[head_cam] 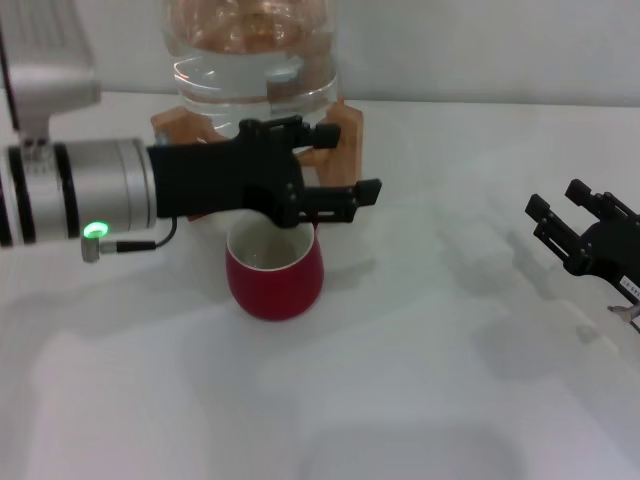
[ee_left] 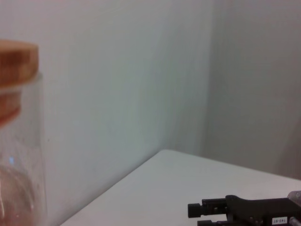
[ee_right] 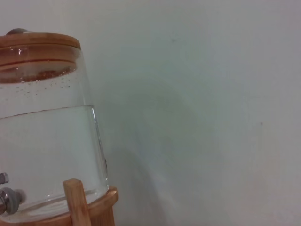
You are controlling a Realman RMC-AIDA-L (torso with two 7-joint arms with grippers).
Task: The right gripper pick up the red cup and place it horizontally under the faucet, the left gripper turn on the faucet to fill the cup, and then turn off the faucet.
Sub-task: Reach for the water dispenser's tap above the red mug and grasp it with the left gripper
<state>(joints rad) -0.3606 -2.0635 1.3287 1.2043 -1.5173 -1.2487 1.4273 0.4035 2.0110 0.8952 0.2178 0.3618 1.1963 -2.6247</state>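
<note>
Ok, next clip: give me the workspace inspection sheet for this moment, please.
Surface: white table, bare in front.
Job's things: red cup upright in front of the jug, rim under the left pincer; faucet only partly seen at the jug's base.
Clutter: clear water jug with wooden lid on a wooden stand.
Grippers: left pincer reaches across above the cup, in front of the jug; right pincer open, off to the right, apart from the cup.
Cables: thin black lead at the left wrist.
Surroundings: plain pale wall.
</note>
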